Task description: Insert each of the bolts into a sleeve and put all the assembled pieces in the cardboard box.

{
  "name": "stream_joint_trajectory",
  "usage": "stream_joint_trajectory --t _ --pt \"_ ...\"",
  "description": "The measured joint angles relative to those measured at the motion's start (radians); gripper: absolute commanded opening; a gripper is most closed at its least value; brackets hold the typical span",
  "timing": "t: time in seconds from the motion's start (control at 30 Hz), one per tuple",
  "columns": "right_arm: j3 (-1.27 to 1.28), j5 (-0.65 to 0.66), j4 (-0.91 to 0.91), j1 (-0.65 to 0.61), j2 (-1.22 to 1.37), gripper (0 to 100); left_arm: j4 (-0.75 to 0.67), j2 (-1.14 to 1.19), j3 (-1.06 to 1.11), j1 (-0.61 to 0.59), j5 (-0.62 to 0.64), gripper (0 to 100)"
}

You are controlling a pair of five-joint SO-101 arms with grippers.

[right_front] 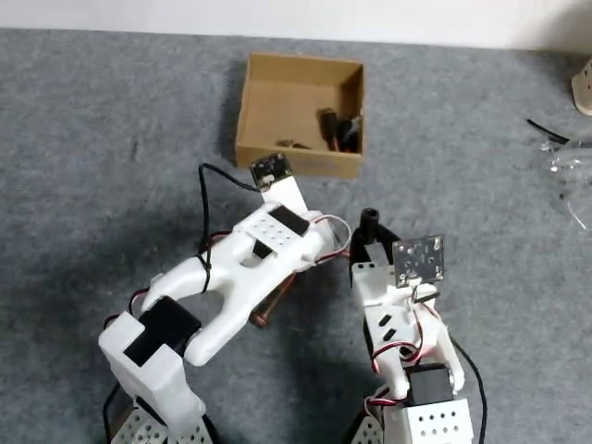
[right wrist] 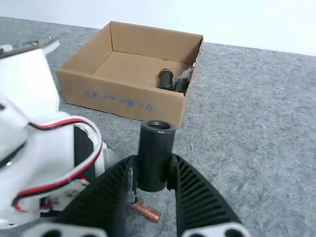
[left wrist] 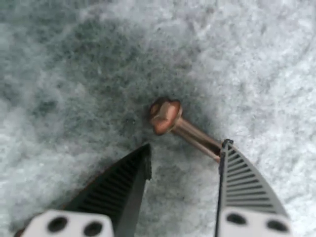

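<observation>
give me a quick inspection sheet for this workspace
surface: grey mat
job's things: cardboard box at the far side with dark assembled pieces inside; copper bolt lying on the mat; black sleeve held upright
clutter: clear plastic bits off to the right
grippers: left gripper open, low over the bolt; right gripper shut on the sleeve
cables: black cable looped by the left arm; red and white wires on the arms
surroundings: white wall beyond the mat

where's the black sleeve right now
The black sleeve is held upright in the right gripper, on the arms' side of the cardboard box. In the right wrist view, a copper bolt lies on the carpet just below it.
</observation>
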Motion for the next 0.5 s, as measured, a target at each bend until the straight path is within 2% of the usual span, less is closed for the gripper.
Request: stream_joint_trajectory --t 0.37,0.5 --pt "0.0 0.0 0.0 0.0 0.0 0.5 0.0 0.011 -0.018 -0.087 0.0 21" --pt "0.0 0.0 0.0 0.0 0.0 0.5 0.0 0.011 -0.02 -0.086 0.0 21"
